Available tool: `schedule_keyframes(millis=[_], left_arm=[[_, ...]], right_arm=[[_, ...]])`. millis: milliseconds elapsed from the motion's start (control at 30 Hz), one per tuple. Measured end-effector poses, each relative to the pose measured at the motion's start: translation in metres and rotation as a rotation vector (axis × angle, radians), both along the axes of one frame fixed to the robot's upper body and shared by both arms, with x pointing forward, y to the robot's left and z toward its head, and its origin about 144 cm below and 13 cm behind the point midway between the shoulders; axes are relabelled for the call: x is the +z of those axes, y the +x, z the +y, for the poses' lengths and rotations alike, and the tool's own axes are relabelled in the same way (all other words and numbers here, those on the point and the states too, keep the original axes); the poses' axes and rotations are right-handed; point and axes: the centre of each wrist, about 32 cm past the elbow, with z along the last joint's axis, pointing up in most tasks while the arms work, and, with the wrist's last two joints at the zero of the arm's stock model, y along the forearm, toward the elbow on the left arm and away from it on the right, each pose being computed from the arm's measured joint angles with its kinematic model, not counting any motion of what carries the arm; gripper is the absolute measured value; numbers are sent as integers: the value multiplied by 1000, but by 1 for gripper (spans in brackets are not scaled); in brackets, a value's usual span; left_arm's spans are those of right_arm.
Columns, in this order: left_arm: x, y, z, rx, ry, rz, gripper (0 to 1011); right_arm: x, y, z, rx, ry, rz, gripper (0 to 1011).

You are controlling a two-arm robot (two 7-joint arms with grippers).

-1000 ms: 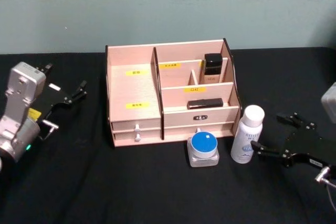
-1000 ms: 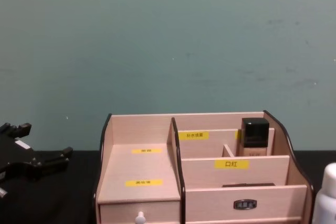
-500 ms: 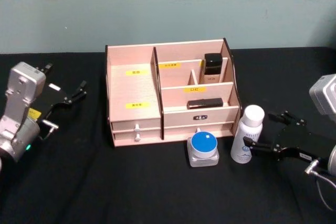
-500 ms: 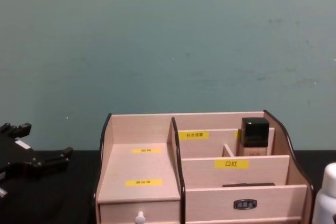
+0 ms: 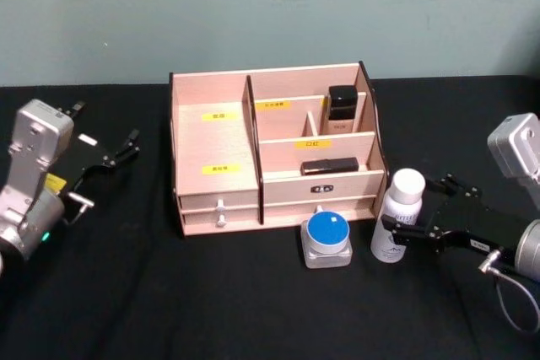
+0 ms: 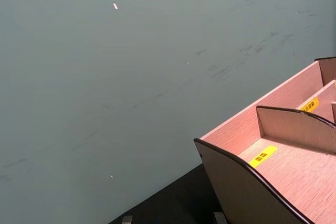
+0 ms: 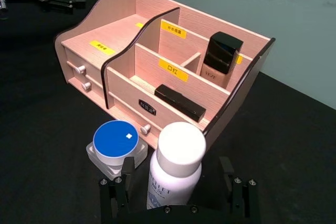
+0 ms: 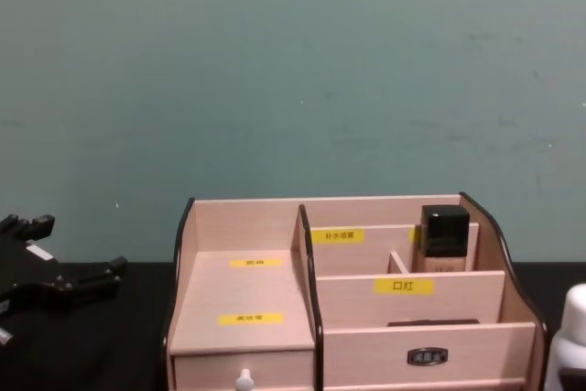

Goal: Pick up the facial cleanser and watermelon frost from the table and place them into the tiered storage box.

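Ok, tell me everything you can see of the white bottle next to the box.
The white bottle stands upright on the black table off the box's right front corner, a blue-lidded jar apart on its left. It looks like glossy plastic: round white cap, cylindrical body, blue lettering and a bluish print near the base. The right gripper is open, one finger on each side; contact cannot be told.

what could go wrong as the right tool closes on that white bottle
The right tool straddles the tall white bottle, open; an off-centre close might tip it. One finger sits near the blue-lidded jar and may nudge it. The bottle stands close to the tiered storage box's end wall, so a lift could clip it.
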Motion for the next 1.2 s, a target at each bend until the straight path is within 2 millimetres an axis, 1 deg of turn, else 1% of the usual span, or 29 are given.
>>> schedule_keyframes(millis=[433, 867, 1033, 1200], left_arm=[[0, 0, 0, 0, 0, 0, 1002], [0, 0, 0, 0, 0, 0, 1001], [0, 0, 0, 0, 0, 0, 1001], [0, 0, 0, 0, 0, 0, 1001]], right_arm=[[-7, 8, 3, 1, 6, 9, 1002], [-9, 9, 4, 8, 10, 1, 1002], [-9, 9, 4, 8, 10, 1, 927], [-9, 9, 4, 8, 10, 0, 786]])
